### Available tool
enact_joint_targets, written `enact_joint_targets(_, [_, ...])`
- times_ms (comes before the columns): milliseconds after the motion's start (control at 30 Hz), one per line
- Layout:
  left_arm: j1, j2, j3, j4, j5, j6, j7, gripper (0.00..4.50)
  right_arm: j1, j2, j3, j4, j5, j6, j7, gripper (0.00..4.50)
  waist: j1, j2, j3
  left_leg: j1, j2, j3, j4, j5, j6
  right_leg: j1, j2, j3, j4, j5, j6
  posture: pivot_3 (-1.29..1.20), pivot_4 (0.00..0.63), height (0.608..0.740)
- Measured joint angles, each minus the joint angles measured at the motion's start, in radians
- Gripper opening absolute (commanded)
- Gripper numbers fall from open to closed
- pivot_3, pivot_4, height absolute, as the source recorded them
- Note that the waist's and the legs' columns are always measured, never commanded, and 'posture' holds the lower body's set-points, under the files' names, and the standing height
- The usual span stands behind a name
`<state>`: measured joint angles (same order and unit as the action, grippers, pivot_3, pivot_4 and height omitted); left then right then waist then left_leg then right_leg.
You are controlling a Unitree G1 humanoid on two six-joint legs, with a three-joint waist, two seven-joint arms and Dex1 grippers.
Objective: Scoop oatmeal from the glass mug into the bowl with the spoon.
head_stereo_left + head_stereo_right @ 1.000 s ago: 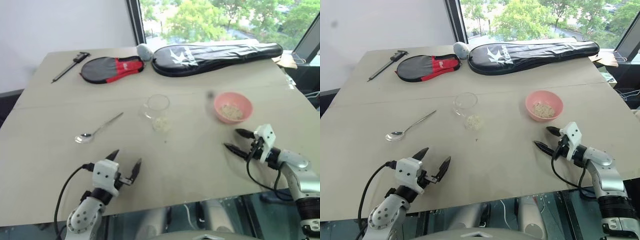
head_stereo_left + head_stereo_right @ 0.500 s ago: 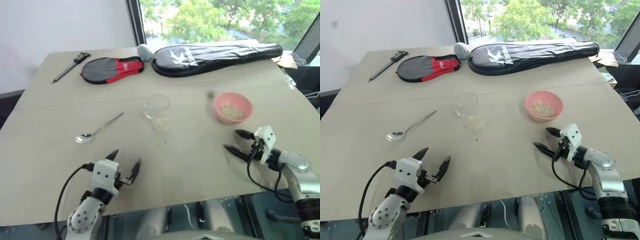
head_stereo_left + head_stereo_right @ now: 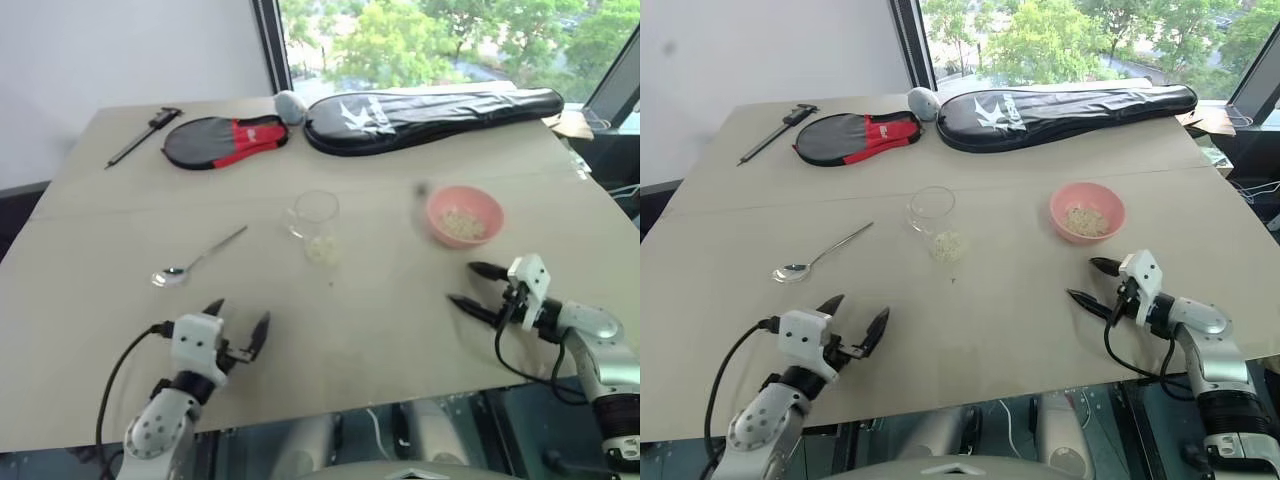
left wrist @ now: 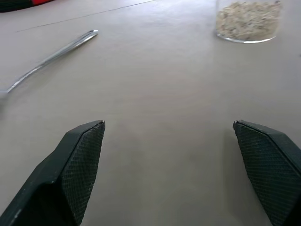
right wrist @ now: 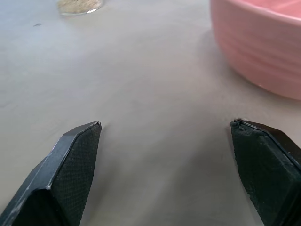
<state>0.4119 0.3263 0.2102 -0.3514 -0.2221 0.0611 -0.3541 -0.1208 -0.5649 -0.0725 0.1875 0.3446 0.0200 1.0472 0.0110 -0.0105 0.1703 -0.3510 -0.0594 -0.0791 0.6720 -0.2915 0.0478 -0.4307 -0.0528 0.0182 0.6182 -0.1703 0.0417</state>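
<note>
The spoon [image 3: 820,254] is lying flat on the desk [image 3: 1000,320] in the left middle of the frame, its oval end toward the lower left and its handle slanting up toward the glass mug [image 3: 933,215]. The mug is standing upright near the centre, with oatmeal [image 3: 948,244] sitting at its base. The pink bowl [image 3: 1087,211] is resting to the right of centre, already holding some flakes.

The left gripper [image 3: 852,322] is hovering low over the desk at the lower left, below the spoon and apart from it, its jaws spread wide and empty. The right gripper [image 3: 1090,281] is waiting just below the bowl, jaws likewise spread, holding nothing.

The likeliest trouble is the pickup: the handle is thin and lying flush, so jaws closing from above may slide it away or pinch it crookedly. A tilted grip would later be spilling flakes between mug and bowl, and a careless dip could be tipping the light mug.
</note>
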Motion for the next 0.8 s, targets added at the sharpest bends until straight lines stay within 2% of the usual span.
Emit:
enact_joint_targets(233, [-0.146,0.111,0.091,0.025,-0.030,0.114,-0.010,4.50,0.054,0.050,0.080,-0.312,0.077,0.166,-0.035,4.42,0.000,0.000,0.002,-0.002,0.000,-0.001,0.000,0.000,-0.001,-0.001,0.000,-0.001,-0.001,0.001,0.002,0.00,0.150,0.740])
enact_joint_targets(433, [-0.326,0.297,0.096,0.216,-0.036,0.123,-0.166,4.50,0.013,0.074,0.144,-0.555,0.140,0.344,-0.139,4.42,0.001,-0.001,0.002,-0.004,-0.001,-0.004,0.000,0.000,-0.001,-0.003,0.000,-0.003,-0.001,0.001,0.002,0.00,0.150,0.740])
enact_joint_targets(533, [-0.419,0.354,0.070,0.345,-0.021,0.114,-0.230,4.50,-0.016,0.077,0.146,-0.596,0.153,0.396,-0.181,4.42,0.001,-0.002,0.003,-0.005,-0.001,-0.004,0.000,0.000,-0.002,-0.004,0.000,-0.004,-0.002,0.002,0.002,0.00,0.150,0.740])
enact_joint_targets(667, [-0.520,0.385,0.029,0.490,0.009,0.097,-0.286,4.50,-0.020,0.082,0.149,-0.606,0.156,0.417,-0.212,4.42,0.001,-0.002,0.003,-0.014,-0.002,-0.004,0.000,0.002,-0.007,-0.012,-0.001,-0.004,-0.001,0.005,-0.002,0.00,0.150,0.740])
enact_joint_targets(800, [-0.634,0.412,-0.021,0.625,0.044,0.061,-0.343,4.50,-0.022,0.086,0.152,-0.609,0.154,0.424,-0.233,4.42,0.003,-0.002,0.002,-0.014,-0.003,-0.005,-0.001,0.002,-0.007,-0.013,-0.002,-0.004,0.000,0.005,-0.002,0.00,0.150,0.740])
